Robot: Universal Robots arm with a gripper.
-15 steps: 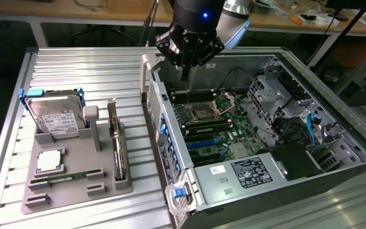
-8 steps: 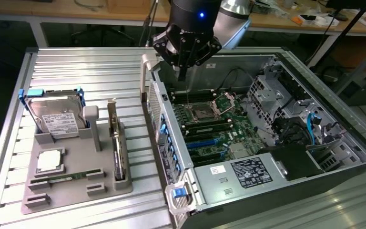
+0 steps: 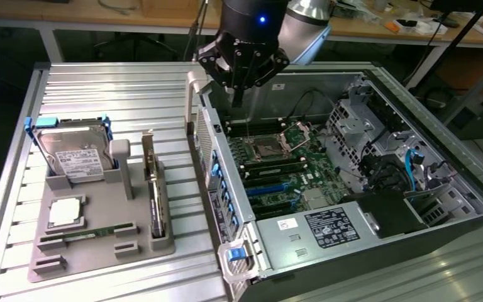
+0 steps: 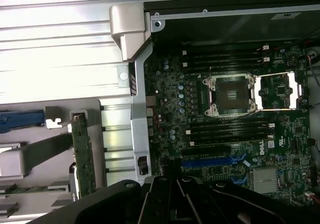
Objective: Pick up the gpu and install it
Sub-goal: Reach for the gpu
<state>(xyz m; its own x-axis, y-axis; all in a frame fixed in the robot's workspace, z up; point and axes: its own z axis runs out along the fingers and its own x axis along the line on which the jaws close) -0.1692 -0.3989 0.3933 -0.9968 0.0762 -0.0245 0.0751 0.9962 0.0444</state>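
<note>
Gripper [image 3: 237, 94] shut, empty, hovering over case [image 3: 367, 207] far wall.
gpu [image 3: 153, 189] upright in holder [image 3: 99, 248] on the exterior view's left, untouched. Risk: closed fingers could strike its top edge, tipping it.

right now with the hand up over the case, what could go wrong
1. The hand is shut and empty; reaching the gpu like that could knock it, not grip it.
2. It hangs by the case wall, so a low sweep could clip that edge.
3. The gpu stands on edge in its holder; an off-centre push might tip it.
</note>
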